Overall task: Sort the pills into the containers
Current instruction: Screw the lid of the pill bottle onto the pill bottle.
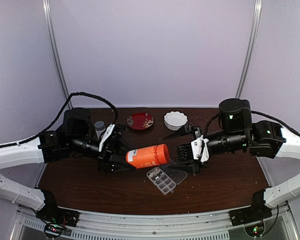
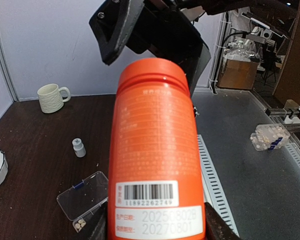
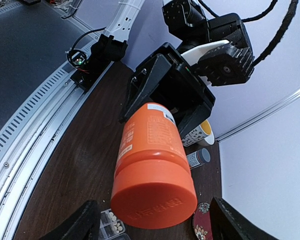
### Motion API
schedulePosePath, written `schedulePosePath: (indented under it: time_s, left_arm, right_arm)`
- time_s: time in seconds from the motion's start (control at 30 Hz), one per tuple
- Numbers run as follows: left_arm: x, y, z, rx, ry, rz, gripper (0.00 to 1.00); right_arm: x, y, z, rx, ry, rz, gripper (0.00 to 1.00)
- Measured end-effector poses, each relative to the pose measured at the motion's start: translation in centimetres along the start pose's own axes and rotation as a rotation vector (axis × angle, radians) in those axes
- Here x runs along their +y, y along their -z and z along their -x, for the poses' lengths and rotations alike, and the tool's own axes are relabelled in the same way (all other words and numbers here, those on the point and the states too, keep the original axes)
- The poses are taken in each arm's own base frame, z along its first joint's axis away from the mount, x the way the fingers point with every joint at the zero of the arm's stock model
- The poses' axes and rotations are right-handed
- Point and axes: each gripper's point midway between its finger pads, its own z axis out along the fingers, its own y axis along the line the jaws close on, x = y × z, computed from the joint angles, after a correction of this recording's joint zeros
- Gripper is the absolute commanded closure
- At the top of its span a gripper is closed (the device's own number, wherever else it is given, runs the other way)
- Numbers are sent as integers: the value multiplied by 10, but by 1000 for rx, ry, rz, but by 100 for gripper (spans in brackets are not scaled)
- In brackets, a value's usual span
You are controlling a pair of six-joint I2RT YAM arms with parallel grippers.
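Observation:
My left gripper (image 1: 121, 161) is shut on an orange bottle (image 1: 147, 156) and holds it level above the table, with the cap (image 3: 155, 200) pointing right. In the left wrist view its fingers (image 2: 217, 225) press the bottle's base end (image 2: 157, 150). My right gripper (image 1: 182, 152) faces the cap, open, with a finger (image 3: 75, 225) on each side and a gap to the cap. Below the bottle lies the clear pill box, the containers (image 1: 162, 180), with its lid folded open. A few whitish pills (image 3: 110, 222) lie in its cells (image 2: 79, 225).
A red patterned plate (image 1: 140, 121) and a white scalloped bowl (image 1: 175, 120) stand at the back. A small grey-capped bottle (image 1: 99, 127) is behind the left arm. A small white bottle (image 2: 78, 147) and a cream mug (image 2: 52, 97) stand on the table too.

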Motion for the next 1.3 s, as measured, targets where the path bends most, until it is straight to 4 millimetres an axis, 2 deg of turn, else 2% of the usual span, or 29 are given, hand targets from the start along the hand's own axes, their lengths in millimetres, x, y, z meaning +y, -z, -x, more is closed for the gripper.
schedulePosePath:
  time_s: [0.4, 0.73, 0.97, 1.17, 1.3]
  left_arm:
    - [0, 0, -1, 4, 4, -1, 100]
    - [-1, 0, -3, 12, 11, -5, 100]
    - [-1, 0, -3, 12, 11, -3, 100]
    - [2, 3, -3, 12, -14, 26, 100]
    - [2, 7, -5, 17, -43, 51, 100]
  right_arm:
    - [6, -10, -5, 19, -18, 19, 26]
    - [6, -15, -8, 42, -28, 21, 52]
    - [6, -16, -9, 50, -70, 28, 57]
    - [4, -18, -7, 57, -273, 37, 60]
    - [6, -24, -5, 49, -524, 59, 60]
